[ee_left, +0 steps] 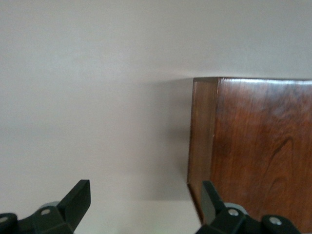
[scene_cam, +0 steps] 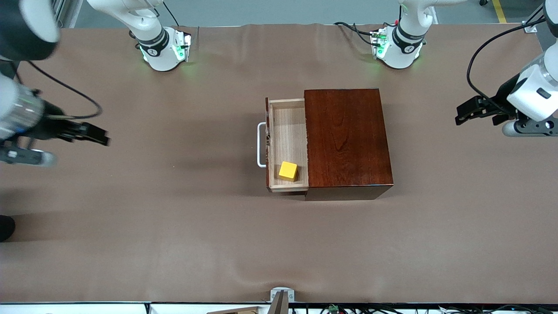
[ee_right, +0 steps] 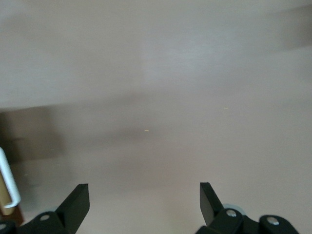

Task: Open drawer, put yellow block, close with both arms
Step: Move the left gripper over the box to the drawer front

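Observation:
The drawer [scene_cam: 287, 131] stands pulled out of the dark reddish-brown box [scene_cam: 344, 139] toward the right arm's end of the table, its white handle [scene_cam: 260, 146] leading. The yellow block [scene_cam: 288, 170] lies inside the tray, in the corner nearest the front camera. My right gripper [scene_cam: 103, 138] hovers open and empty over bare table well off from the handle; in the right wrist view [ee_right: 145, 200] the handle [ee_right: 9, 183] shows only at the frame's edge. My left gripper [scene_cam: 460, 115] hangs open and empty off the box's closed end, and the left wrist view [ee_left: 146, 200] shows the box [ee_left: 253, 146].
The brown table cover [scene_cam: 174, 226] spreads wide around the box. Both arm bases [scene_cam: 163, 48] [scene_cam: 396, 46] stand along the table edge farthest from the front camera. A small grey bracket [scene_cam: 282, 296] sits at the nearest edge. A dark object [scene_cam: 6, 226] pokes in at the right arm's end.

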Robot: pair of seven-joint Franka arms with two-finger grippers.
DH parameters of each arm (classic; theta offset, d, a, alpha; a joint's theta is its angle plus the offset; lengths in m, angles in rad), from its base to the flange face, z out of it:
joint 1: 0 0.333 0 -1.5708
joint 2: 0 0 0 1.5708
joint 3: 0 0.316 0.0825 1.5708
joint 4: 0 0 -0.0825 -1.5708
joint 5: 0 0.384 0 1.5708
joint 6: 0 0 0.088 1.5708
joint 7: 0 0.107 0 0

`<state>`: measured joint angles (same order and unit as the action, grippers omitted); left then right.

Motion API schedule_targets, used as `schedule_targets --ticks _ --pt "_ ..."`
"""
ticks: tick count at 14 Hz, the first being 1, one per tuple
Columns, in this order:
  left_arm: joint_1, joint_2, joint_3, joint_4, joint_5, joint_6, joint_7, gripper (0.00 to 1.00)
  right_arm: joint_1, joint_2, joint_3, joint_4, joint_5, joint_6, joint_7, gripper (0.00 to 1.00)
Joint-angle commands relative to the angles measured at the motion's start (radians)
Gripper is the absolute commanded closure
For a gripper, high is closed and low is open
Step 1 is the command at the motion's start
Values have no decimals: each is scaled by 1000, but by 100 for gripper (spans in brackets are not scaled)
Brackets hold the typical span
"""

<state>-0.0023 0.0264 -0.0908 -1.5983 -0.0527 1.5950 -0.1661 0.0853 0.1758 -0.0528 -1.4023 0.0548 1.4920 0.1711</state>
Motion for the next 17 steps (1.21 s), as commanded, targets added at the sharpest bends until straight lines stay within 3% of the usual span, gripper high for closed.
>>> schedule_targets --ticks 1,3,9,17 --pt "-41 12 -17 15 -12 26 -169 0 -73 -79 25 -115 -18 63 -62 0" --pt "-68 17 -33 17 -12 52 -298 0 -82 -114 25 -167 -35 103 -67 0" --pt "-191 79 -98 50 -1 51 -764 0 -116 -122 25 -159 -46 96 -134 0" --pt "-444 303 -104 208 28 54 -1332 0 -122 -128 24 -133 -46 80 -134 0"
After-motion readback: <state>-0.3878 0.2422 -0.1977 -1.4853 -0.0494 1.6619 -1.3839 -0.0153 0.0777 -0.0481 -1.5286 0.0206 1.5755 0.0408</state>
